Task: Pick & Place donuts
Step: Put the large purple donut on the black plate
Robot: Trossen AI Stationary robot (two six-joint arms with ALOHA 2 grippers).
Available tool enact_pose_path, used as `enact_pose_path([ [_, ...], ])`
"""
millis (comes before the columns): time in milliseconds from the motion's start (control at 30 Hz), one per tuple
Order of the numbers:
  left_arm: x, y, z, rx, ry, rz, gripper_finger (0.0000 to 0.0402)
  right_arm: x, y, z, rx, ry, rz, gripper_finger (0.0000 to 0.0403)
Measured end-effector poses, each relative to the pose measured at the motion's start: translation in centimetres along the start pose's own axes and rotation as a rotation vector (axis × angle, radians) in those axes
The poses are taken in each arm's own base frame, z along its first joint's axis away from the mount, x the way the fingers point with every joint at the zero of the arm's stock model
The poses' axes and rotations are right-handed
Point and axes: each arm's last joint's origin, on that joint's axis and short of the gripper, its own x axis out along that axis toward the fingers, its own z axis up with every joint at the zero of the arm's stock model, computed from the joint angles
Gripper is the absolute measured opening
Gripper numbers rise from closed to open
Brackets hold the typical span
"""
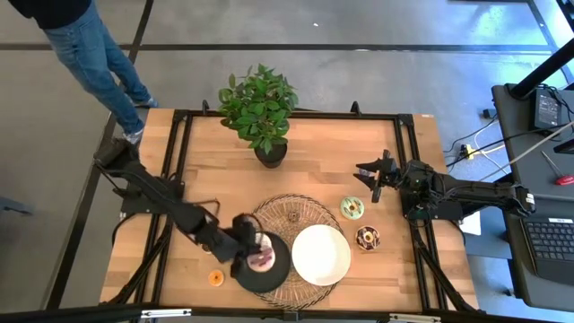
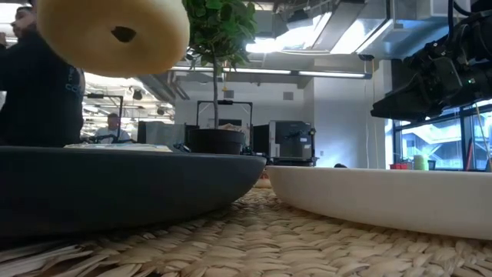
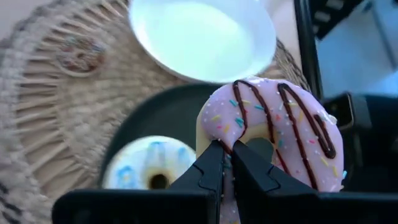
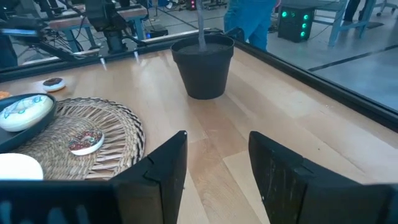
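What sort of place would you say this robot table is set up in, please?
Most likely a robotics lab or open workshop. Beyond the light wooden table lies bare grey concrete floor. A black side desk with a laptop and trailing cables stands beside it, and the low view shows exposed ceiling ducting over distant workstations.

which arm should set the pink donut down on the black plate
Left. The left gripper is shut on the pink donut right over the black plate; the right gripper is open, off beside the mat.
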Motion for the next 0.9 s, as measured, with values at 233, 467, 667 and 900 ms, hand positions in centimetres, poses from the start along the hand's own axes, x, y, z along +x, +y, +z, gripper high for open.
enact_pose_path([
  [233, 2.2, -3.1, -0.6, 0.099, 0.108, 0.064, 0.0019, 0.0, 0.0, 0.0, 0.000, 0.000, 0.000, 0.0173],
  [467, 3.8, -3.7, -2.1, 0.126, 0.157, 0.075, 0.0019, 0.0, 0.0, 0.0, 0.000, -0.001, -0.002, 0.0173],
  [667, 4.7, -3.6, -2.7, 0.139, 0.178, 0.092, 0.0020, 0.0, 0.0, 0.0, -0.001, -0.001, -0.002, 0.0173],
  [900, 4.8, -3.6, -2.8, 0.150, 0.182, 0.094, 0.0024, 0.0, 0.0, 0.0, -0.003, -0.001, -0.002, 0.0173],
])
